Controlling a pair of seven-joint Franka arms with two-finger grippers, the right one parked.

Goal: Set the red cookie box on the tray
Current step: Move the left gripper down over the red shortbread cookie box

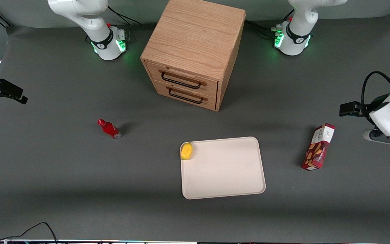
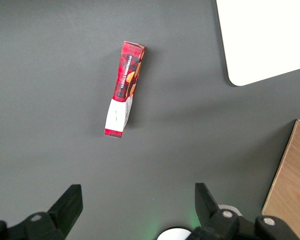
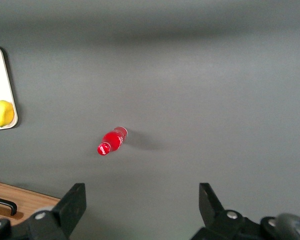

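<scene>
We find the red cookie box resting on the grey table, a slim rectangular carton of dark-red card with a white end panel and printed tan biscuits. From the tray it sits at about three o'clock, well apart from the rim, toward the working arm's end of the table. In the left wrist view the same box shows a narrow face upward, with matte grey table all around it. Whether it stands on a long edge or leans a little, we cannot quite tell.

The tray is a large flat cream-beige rectangle with rounded corners and a low raised rim, smooth and plain. A small yellow rounded thing, perhaps a lemon, lies in the tray's corner at about ten o'clock.

At roughly twelve o'clock from the tray stands a wooden drawer cabinet, light grained wood, boxy, with two drawers bearing dark bar handles. At about nine o'clock, toward the parked arm's end, a small red bottle with a glossy body stands upright on the table.

The gripper hangs above the bare table near the box, its two dark fingers spread wide apart and holding nothing.
</scene>
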